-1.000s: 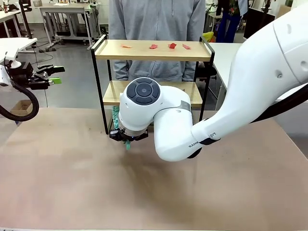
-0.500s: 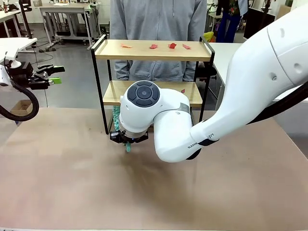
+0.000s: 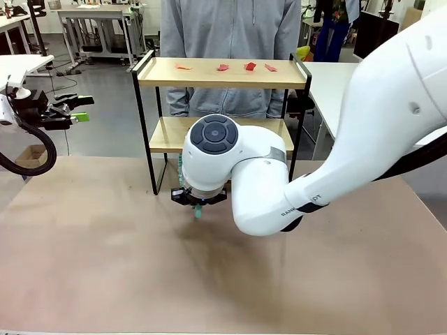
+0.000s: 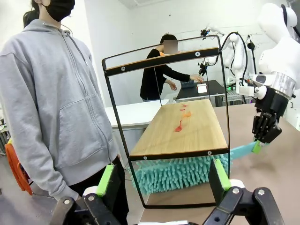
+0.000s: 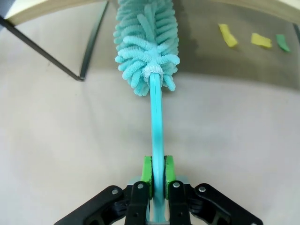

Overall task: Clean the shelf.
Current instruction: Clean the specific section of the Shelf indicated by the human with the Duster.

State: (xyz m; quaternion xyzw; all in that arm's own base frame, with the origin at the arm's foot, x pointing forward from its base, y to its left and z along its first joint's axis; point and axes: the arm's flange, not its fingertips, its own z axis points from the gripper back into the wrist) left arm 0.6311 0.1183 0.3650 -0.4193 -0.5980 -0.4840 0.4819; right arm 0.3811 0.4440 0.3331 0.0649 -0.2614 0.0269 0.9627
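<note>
Shelf [image 3: 223, 73] stands at the far edge of the table [image 3: 105, 279], centre, just in front of a person in a grey hoodie [image 3: 227, 28]. It has 2 wooden boards in a black frame.

4 red scraps [image 3: 223, 67] lie in a row on the top board. In the left wrist view, red and orange scraps [image 4: 180, 125] lie on the lower board. In the right wrist view, 2 yellow scraps [image 5: 228, 35] and 1 green scrap [image 5: 282, 42] lie on the shaded table surface under the shelf.

Right arm reaches in from the right across the middle, wrist low in front of the shelf. Right gripper [image 3: 199, 204] points toward the shelf, just above the table, near the shelf's near-left leg. Its green pads are clamped together on the flat handle [image 5: 157, 126] of a teal fluffy duster [image 5: 147, 42]. The duster head sticks out away from the gripper into the space under the lower board, beside the black leg. I cannot tell if the head touches the board or the table.

Left gripper [image 3: 73, 108] hangs at the far left, beyond the table's left edge and well apart from the shelf, pointing right toward it. Its fingers are spread apart and hold nothing.
</note>
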